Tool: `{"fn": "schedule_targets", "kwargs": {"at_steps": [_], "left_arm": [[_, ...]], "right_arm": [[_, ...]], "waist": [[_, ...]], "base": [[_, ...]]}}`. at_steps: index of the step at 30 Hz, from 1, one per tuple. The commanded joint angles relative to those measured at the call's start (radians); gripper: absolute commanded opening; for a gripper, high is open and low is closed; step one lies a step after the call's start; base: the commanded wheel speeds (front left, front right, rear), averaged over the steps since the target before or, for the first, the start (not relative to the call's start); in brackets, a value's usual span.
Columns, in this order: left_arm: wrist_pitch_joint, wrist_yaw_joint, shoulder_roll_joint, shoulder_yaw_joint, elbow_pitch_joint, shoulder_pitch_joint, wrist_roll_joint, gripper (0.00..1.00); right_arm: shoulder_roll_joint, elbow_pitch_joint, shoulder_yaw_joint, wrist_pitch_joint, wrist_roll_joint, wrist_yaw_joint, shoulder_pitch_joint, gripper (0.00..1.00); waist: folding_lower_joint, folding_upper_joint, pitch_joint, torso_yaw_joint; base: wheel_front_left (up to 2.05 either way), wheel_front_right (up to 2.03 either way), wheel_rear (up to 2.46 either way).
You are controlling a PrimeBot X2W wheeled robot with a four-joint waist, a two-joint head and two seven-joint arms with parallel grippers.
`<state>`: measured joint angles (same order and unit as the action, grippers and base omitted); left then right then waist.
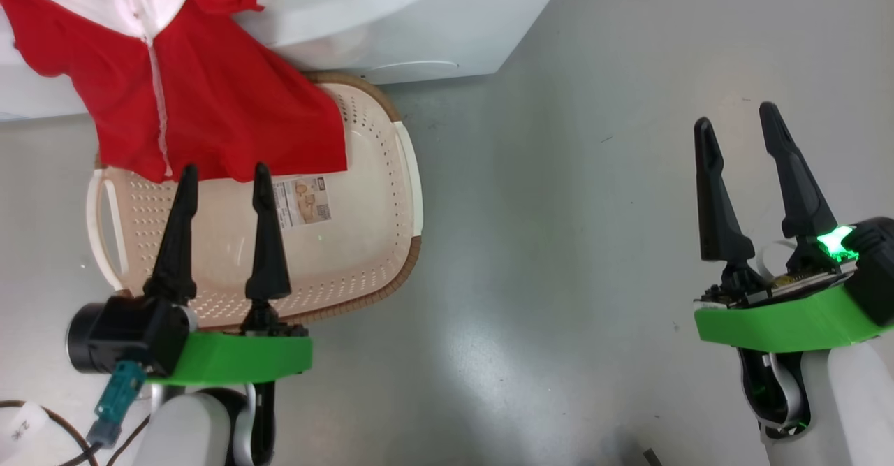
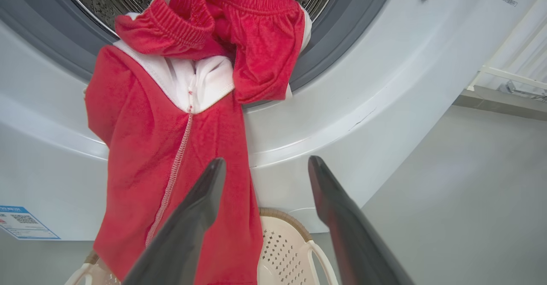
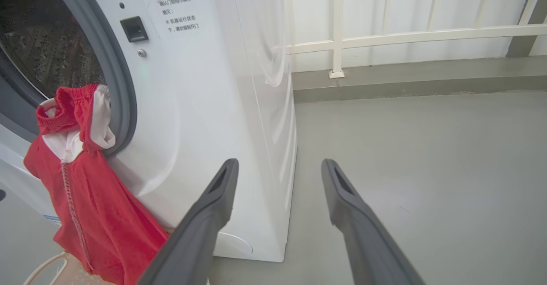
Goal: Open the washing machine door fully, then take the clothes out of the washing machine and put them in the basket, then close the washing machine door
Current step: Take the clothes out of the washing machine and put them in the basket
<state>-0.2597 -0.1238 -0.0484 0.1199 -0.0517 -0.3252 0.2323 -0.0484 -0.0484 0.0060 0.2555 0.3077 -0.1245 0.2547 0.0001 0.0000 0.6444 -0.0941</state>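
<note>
A blue label [image 2: 23, 223] with a QR code sits low on the washing machine [image 2: 384, 84]. The Chinese notice [image 3: 179, 7] on its front and the sticker [image 1: 302, 200] on the basket [image 1: 412, 172] floor are too small to read. The clothes [image 1: 209, 103] hang from the drum mouth down over the basket. The left jaws, spread wide and empty, hover above the basket; the right jaws, equally spread, hover above the floor [image 1: 559, 242].

cut off by the head view's top edge: washing machine [image 1: 419, 26] and upper clothes [image 1: 209, 103]. hidden under the red cloth: far left corner of basket [image 1: 363, 242]. too small to read: sticker [image 1: 304, 200] print, blue label [image 2: 23, 225], itself clipped at the left edge.
</note>
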Motion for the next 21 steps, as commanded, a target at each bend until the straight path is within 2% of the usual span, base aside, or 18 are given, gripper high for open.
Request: {"fn": "schedule_targets", "kwargs": {"at_steps": [1, 8, 21], "left_arm": [[-0.002, -0.01, -0.007, -0.023, 0.043, 0.038, -0.013, 1.0], [-0.002, -0.034, -0.004, -0.001, 0.101, 0.069, -0.006, 1.0], [-0.002, -0.057, -0.005, 0.021, 0.125, 0.082, -0.014, 1.0]], "right_arm": [[-0.002, -0.028, 0.01, 0.006, -0.006, -0.006, -0.032, 1.0], [-0.002, -0.038, -0.006, 0.006, -0.014, -0.006, -0.046, 1.0], [-0.002, -0.046, -0.014, 0.006, -0.016, -0.006, -0.053, 1.0]], "waist": [[-0.0001, 0.0, -0.002, 0.005], [-0.0001, 0.0, -0.007, 0.015], [-0.0001, 0.0, -0.007, 0.019]], "base": [[0.0, 0.0, 0.0], [0.0, 0.0, 0.0], [0.0, 0.0, 0.0]]}}
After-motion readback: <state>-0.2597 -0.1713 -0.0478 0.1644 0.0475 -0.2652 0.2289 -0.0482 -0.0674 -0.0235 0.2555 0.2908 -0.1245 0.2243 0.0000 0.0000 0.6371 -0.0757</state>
